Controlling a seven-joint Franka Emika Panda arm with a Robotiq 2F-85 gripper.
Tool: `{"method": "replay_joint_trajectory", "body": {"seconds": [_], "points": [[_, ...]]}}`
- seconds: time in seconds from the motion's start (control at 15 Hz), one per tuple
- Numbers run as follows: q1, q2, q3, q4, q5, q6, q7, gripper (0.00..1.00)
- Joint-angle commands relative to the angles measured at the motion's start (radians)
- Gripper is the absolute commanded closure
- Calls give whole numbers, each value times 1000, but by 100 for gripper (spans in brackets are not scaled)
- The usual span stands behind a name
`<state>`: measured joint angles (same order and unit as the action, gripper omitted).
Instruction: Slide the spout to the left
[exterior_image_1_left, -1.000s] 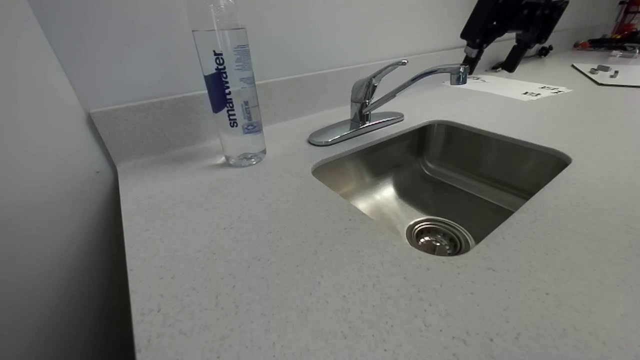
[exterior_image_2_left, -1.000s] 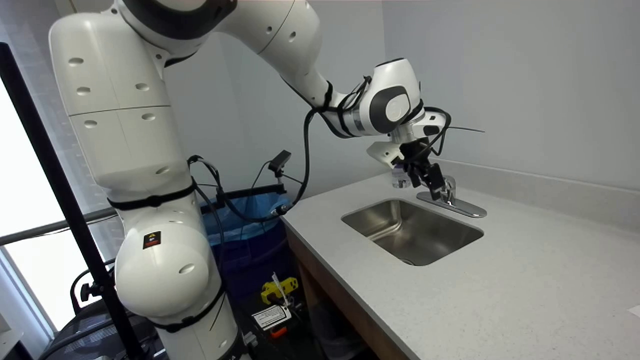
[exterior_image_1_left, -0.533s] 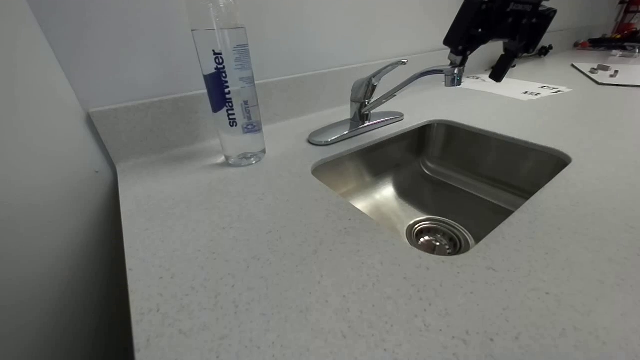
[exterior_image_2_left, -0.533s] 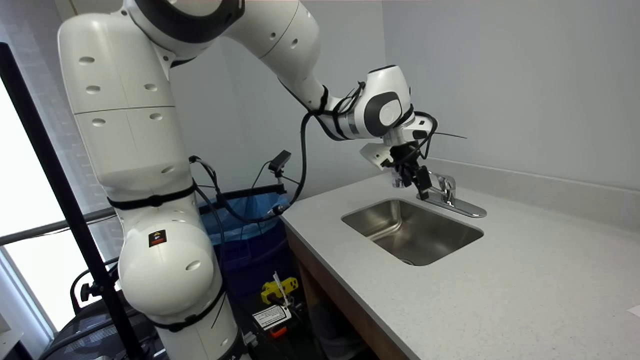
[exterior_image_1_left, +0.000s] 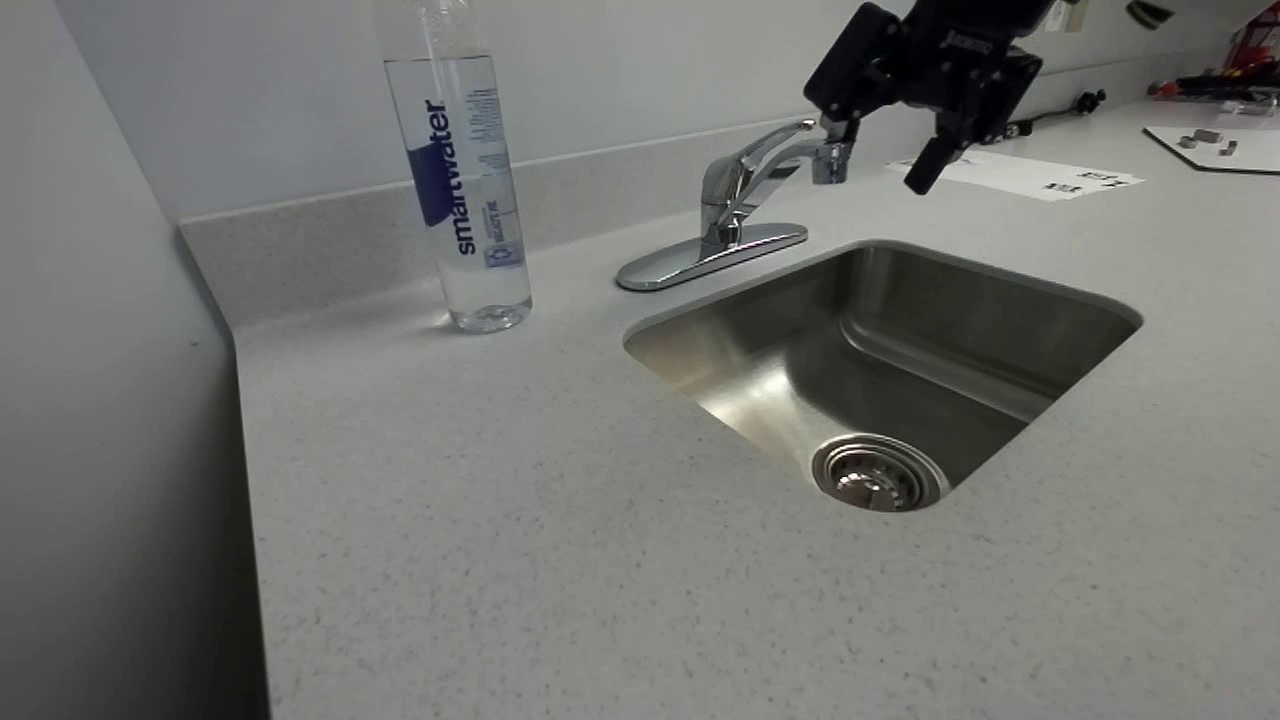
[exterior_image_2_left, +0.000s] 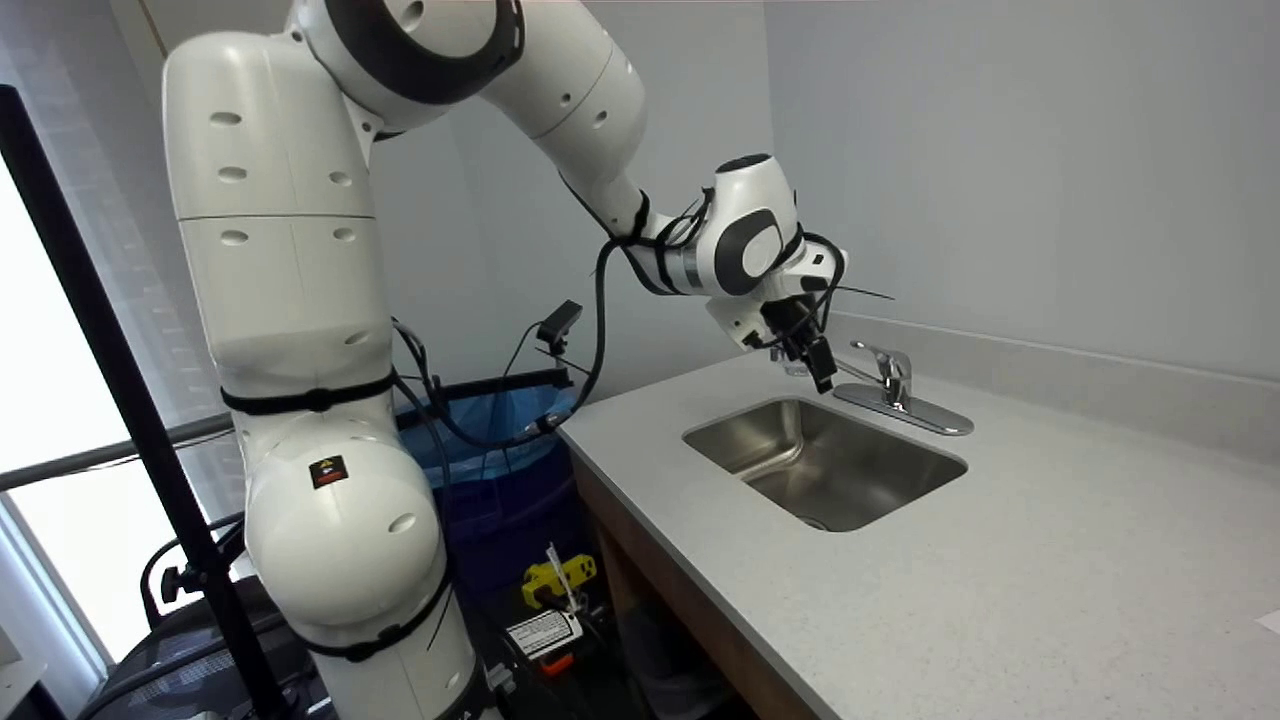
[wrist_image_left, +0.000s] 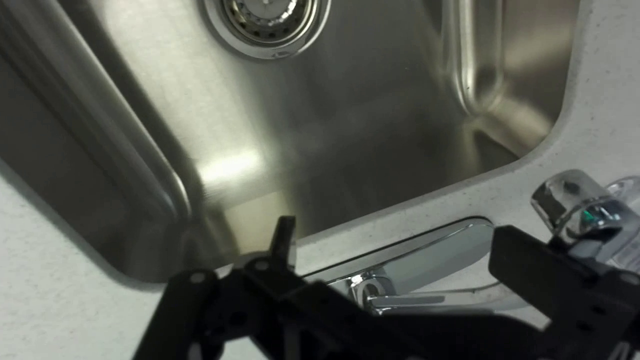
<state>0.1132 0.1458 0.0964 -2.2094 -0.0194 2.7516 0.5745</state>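
The spout (exterior_image_1_left: 785, 160) is a slim chrome tube with a downturned nozzle, low at the faucet's side. In an exterior view my open gripper (exterior_image_1_left: 882, 158) is at its end, one finger against or just above the nozzle and the other off to the right. In the wrist view the spout's nozzle (wrist_image_left: 570, 200) lies outside the right finger, not between the jaws, and that finger hides part of the tube. In an exterior view the gripper (exterior_image_2_left: 820, 375) stands beside the spout (exterior_image_2_left: 855, 370) and hides its tip. The gripper (wrist_image_left: 395, 237) holds nothing.
A steel sink (exterior_image_1_left: 1000, 265) is set in the counter (exterior_image_1_left: 450, 520) below the spout. A clear water bottle (exterior_image_1_left: 460, 190) stands left of the faucet. The lever handle (exterior_image_1_left: 785, 135) is just above the spout. A white sheet (exterior_image_1_left: 1050, 178) lies farther back.
In an exterior view the gripper and the spout's nozzle have swung left together, toward the bottle. The faucet base, lever and bottle stay put. The fingers remain open.
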Motion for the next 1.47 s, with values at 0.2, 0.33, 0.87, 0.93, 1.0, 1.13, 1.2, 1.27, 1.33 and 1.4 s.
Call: {"method": "replay_joint_trajectory", "body": {"seconds": [0.2, 0.33, 0.87, 0.93, 1.0, 1.13, 1.2, 1.27, 1.33, 1.4], "points": [[71, 228, -26, 204, -39, 161, 121, 0], [83, 268, -32, 255, -41, 168, 147, 0], [144, 386, -75, 415, -54, 183, 232, 0], [152, 398, -83, 431, -54, 187, 241, 0], [162, 409, -95, 446, -56, 194, 252, 0], [175, 425, -107, 468, -51, 203, 260, 0], [203, 427, -136, 472, -7, 207, 228, 0], [208, 427, -141, 472, -3, 206, 223, 0], [216, 425, -151, 469, -2, 203, 220, 0], [219, 415, -155, 459, 2, 190, 217, 0]]}}
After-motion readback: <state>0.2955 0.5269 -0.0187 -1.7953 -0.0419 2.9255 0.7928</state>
